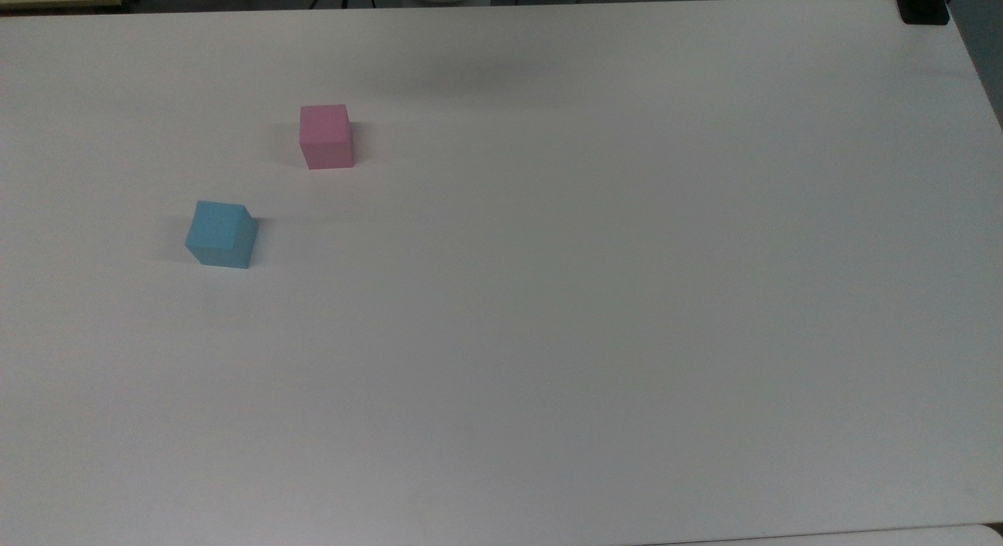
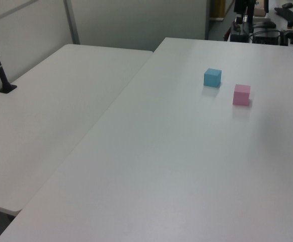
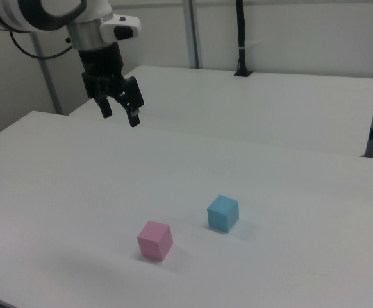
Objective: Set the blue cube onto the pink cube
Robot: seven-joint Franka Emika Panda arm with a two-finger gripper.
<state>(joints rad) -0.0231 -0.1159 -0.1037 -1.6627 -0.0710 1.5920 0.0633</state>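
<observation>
A white table (image 1: 548,334) is seen in all three views, with two small cubes set on it, apart from each other and not touching. In the top view, the blue cube (image 1: 222,234) is found in the left part of the frame, a little above mid-height, and it is turned slightly so that its edges run at an angle to the table's edge. The pink cube (image 1: 326,136) is placed up and to the right of it in the top view, squarer to the frame. In the left view, the two are shown in the upper right of the frame, the blue cube (image 2: 212,77) to the left and slightly higher, the pink cube (image 2: 241,95) just below and to the right. In the right view, they are seen in the lower middle, the pink cube (image 3: 154,240) lower left and the blue cube (image 3: 223,213) upper right of it.

The gripper (image 3: 118,111) is seen in the upper left of the right view, hung in the air well above the table and well apart from both cubes. Its two fingers are spread apart (nothing is held between them) and are pointed downward. A second white table (image 3: 270,102) is seen behind, with a black post (image 3: 241,38) stood on it.
</observation>
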